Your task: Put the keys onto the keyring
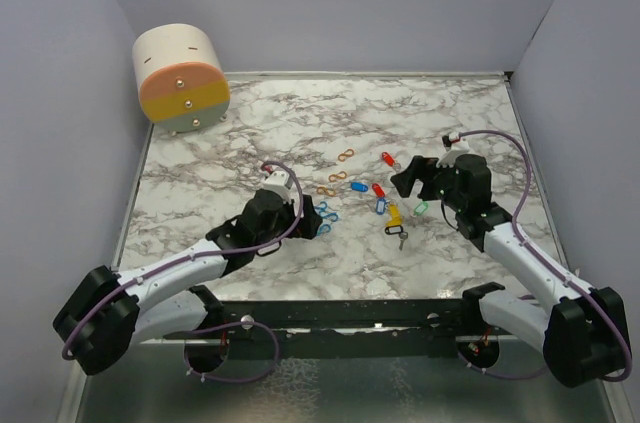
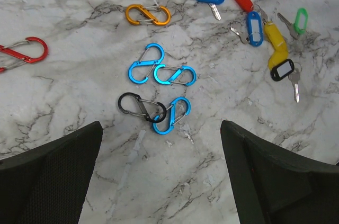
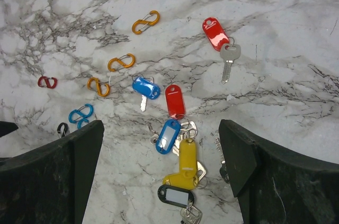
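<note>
— Fig. query: where do the keys (image 3: 186,166) lie?
— Directly beneath my right gripper (image 3: 160,128), jaws wide and empty; the cluster's long axis runs down the gap between my fingers; my left gripper (image 2: 159,144), equally wide, hangs over the clips (image 2: 142,64), farther off.

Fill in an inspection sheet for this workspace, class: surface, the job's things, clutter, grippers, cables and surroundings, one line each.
Surface: marble-patterned table, no spills seen.
Job's things: keys with red, blue, yellow, green and black tags clustered mid-table; one red-tagged key lies apart, farther back. No separate keyring seen.
Clutter: S-shaped clips in orange, blue, black and red, loose left of the keys.
Grippers: left gripper open, empty, above the blue clips; right gripper open, empty, above the keys.
Cables: purple cable along each arm, clear of the keys.
Surroundings: plain walls; cream, orange and grey box at the far left corner.
</note>
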`<control>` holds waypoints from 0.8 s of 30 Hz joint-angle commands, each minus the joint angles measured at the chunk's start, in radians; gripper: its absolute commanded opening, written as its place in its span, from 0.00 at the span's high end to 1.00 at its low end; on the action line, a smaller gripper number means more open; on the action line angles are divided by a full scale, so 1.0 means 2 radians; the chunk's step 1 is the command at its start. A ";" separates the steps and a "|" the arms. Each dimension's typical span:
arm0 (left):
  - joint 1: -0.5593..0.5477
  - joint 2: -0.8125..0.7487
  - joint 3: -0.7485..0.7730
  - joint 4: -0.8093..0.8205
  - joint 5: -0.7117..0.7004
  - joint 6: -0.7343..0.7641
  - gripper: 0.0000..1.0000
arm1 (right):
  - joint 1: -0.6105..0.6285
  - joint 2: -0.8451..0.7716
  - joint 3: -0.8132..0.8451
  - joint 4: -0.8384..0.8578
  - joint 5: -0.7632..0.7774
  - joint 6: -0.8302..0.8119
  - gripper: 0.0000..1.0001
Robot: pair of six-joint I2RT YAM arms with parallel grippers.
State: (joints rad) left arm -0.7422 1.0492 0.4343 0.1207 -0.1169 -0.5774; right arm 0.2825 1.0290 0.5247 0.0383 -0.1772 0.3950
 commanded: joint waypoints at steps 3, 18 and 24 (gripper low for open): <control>-0.016 0.009 -0.026 0.025 -0.028 -0.028 0.04 | 0.003 -0.012 0.007 0.008 -0.008 -0.005 0.09; -0.099 0.097 -0.014 0.064 -0.035 -0.062 0.04 | 0.003 -0.013 0.006 0.008 -0.005 -0.005 0.09; -0.127 0.148 0.004 0.081 -0.039 -0.071 0.04 | 0.003 -0.014 0.006 0.008 -0.004 -0.005 0.09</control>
State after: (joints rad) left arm -0.9737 1.2861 0.4076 0.2417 -0.1722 -0.6884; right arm 0.2825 1.0203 0.5247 0.0383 -0.1772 0.3950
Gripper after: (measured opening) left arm 0.963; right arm 0.914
